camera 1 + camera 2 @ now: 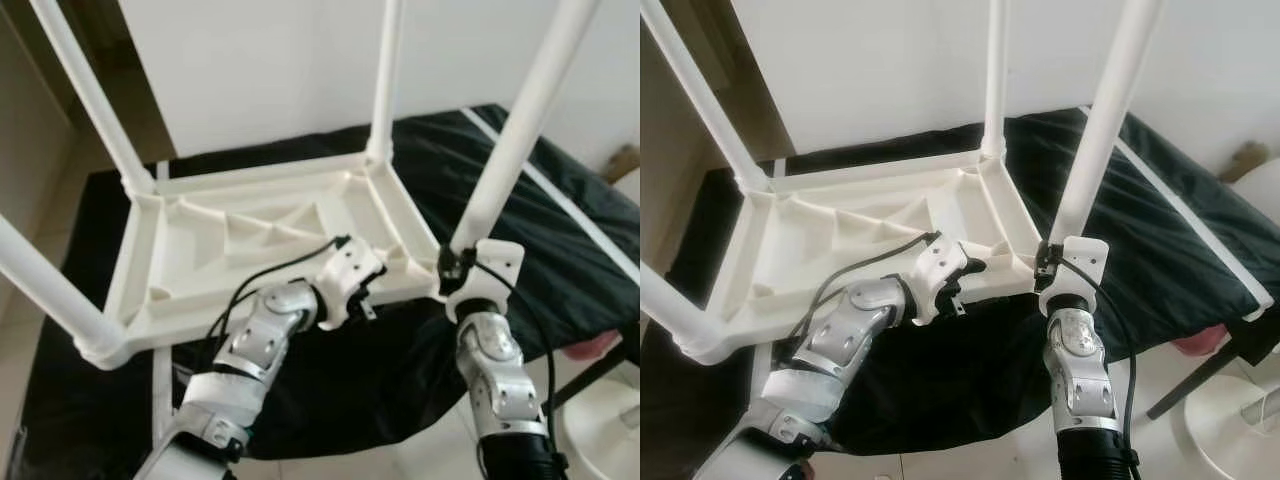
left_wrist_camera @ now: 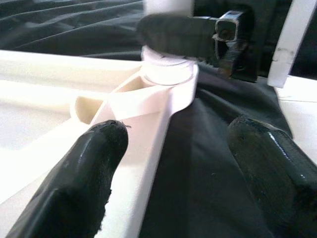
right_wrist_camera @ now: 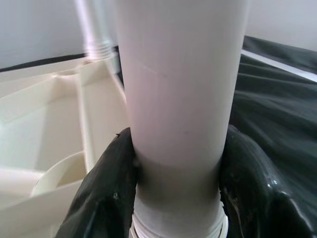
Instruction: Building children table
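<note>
A white plastic children's table (image 1: 250, 240) lies upside down on a black cloth, with its legs pointing up. My right gripper (image 1: 458, 262) is shut on the base of the near-right leg (image 1: 520, 130), just above its corner socket. In the right wrist view both black fingers (image 3: 106, 193) press against that leg (image 3: 178, 89). My left gripper (image 1: 365, 290) is open at the table's near rim, just left of that corner. In the left wrist view one of its fingers (image 2: 84, 173) lies over the table's underside and the other hangs over the cloth, with the rim (image 2: 158, 134) between them.
The black cloth (image 1: 540, 230) covers a low surface, with a white strip (image 1: 575, 215) running across its right side. A white round object (image 1: 610, 420) and something pink (image 1: 600, 345) sit at the lower right. Behind stands a white wall. Tiled floor shows in front.
</note>
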### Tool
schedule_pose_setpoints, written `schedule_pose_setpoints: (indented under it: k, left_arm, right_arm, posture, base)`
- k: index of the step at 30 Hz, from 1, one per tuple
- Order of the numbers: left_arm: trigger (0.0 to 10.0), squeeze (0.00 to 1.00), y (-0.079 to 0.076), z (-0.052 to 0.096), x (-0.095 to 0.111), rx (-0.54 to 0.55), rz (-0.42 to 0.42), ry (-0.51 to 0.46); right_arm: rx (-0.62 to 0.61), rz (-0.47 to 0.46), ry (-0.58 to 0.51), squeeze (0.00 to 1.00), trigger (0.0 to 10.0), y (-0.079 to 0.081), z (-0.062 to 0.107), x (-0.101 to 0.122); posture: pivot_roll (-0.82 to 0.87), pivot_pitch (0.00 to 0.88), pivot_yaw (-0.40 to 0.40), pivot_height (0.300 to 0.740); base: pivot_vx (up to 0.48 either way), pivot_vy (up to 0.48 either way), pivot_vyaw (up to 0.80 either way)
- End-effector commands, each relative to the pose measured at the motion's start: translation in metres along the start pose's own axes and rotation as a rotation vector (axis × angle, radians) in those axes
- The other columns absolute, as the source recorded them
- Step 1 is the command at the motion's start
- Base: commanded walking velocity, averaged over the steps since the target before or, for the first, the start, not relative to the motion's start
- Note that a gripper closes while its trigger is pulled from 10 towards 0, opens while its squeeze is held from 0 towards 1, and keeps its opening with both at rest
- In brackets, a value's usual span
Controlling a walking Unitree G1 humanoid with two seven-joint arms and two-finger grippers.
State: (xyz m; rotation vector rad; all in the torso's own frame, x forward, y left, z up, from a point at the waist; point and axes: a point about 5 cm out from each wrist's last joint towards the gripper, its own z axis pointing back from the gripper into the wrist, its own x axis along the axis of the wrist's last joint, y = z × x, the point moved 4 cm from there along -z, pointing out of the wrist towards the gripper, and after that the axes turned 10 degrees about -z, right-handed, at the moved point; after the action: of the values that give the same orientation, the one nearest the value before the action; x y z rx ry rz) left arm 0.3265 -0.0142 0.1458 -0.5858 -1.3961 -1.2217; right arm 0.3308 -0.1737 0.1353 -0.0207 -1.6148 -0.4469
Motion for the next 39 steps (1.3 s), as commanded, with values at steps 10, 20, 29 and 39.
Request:
schedule_pose_setpoints:
  k: [10, 20, 29, 39]
  left_arm:
    - [10.0, 0.00, 0.022, 0.000, -0.008, 0.177, -0.003, 0.052]
    - [10.0, 0.00, 0.015, 0.002, -0.009, 0.146, 0.002, 0.044]
    - [10.0, 0.00, 0.014, 0.004, -0.002, 0.149, -0.016, -0.008]
    - [10.0, 0.00, -0.002, 0.006, 0.000, 0.112, -0.009, -0.041]
  right_arm:
    - [-0.101, 0.024, 0.058, 0.00, 10.0, -0.005, 0.007, -0.017]
    - [-0.092, 0.027, -0.015, 1.00, 10.0, -0.009, 0.010, 0.001]
    - [0.004, 0.018, -0.076, 1.00, 10.0, -0.005, 0.011, 0.016]
    - [0.280, 0.001, -0.049, 0.00, 10.0, -0.009, 0.005, 0.022]
  posture:
    - [-0.09, 0.000, 0.057, 0.740]
    - [-0.09, 0.000, 0.072, 0.740]
    - [-0.09, 0.000, 0.066, 0.740]
    - [-0.09, 0.000, 0.035, 0.740]
  base:
    - [0.000, 0.000, 0.00]
    - [0.000, 0.000, 0.00]
    - [0.000, 0.000, 0.00]
    - [0.000, 0.000, 0.00]
